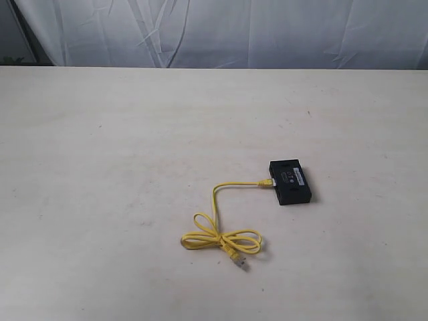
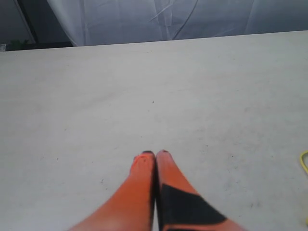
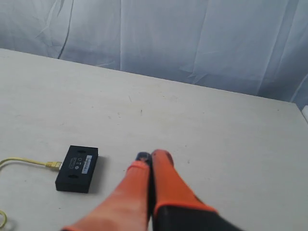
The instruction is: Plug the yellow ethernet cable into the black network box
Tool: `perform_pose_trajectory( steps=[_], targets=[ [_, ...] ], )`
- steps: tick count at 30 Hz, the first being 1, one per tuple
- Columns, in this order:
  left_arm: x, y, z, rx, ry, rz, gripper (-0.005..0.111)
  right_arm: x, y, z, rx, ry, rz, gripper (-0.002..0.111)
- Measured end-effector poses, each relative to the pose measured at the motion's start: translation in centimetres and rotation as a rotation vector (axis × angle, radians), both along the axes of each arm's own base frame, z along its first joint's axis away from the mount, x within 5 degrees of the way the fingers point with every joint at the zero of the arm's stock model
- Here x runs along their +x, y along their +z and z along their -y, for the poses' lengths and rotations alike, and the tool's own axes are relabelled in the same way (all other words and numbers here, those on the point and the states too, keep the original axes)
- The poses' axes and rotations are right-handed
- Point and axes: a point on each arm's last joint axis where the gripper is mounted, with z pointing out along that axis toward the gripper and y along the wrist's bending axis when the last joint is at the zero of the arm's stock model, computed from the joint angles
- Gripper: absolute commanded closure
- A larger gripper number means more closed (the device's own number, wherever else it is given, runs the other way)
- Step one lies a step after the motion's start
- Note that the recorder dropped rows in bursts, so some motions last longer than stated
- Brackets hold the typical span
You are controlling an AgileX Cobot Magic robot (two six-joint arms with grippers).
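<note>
Lab-like test setup — bare table (image 1: pixel 100 200), white curtain (image 1: pixel 234 33) backdrop.

Pale tabletop (image 1: pixel 100 200), wrinkled white curtain (image 1: pixel 267 33) along its far edge.

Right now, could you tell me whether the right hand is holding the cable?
No: the right hand is shut and empty, away from the cable, whose end sits at the box.

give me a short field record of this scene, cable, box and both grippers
cable: thin bright-yellow ethernet cable, partly looped on the pale table
box: small flat black plastic network box, label up
connection: one plug at the box's side, looks seated
free plug: lying by the loops
left gripper: shut, empty
right gripper: shut, empty, away from the box
</note>
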Motion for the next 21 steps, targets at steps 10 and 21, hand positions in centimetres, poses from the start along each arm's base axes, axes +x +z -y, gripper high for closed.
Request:
perform_pose_trajectory(
  steps=[10,21],
  targets=[
    [0.00,0.04,0.00,-0.001,0.000,0.005,0.107,0.06,-0.17,0.00,0.099,-0.035,-0.010,0.108],
    [0.00,0.04,0.00,-0.001,0.000,0.005,0.107,0.06,-0.17,0.00,0.103,-0.036,-0.010,0.108]
  ],
)
